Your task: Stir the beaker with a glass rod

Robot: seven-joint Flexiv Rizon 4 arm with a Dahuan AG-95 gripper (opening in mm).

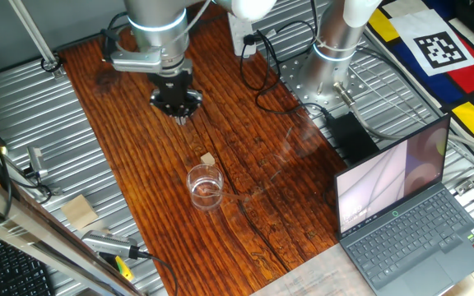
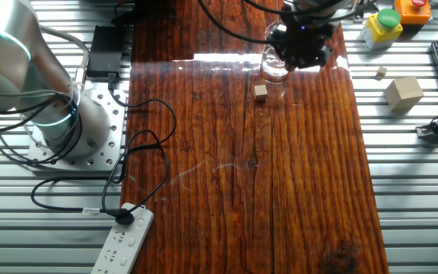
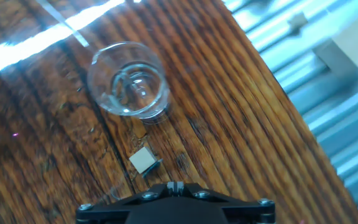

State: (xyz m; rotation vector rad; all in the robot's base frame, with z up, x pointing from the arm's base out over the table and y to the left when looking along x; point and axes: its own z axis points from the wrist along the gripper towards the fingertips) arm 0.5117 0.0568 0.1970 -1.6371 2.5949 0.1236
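On a dark wooden table (image 1: 138, 123) with metal slats around it, we see the beaker (image 1: 205, 187) standing upright near the middle. Just beside it lies the small tan cube (image 1: 208, 159) of the glass rod; the rod itself we cannot make out. The gripper (image 1: 177, 107) hangs above the wood, apart from both; its fingers are closed. A laptop (image 1: 410, 214) stands open at one side.

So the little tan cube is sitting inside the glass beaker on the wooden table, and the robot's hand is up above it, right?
Not quite. The little tan cube lies on the wooden table beside the beaker, not inside it; the hand view shows it apart from the glass. The rest holds: the gripper is above the table, touching nothing.
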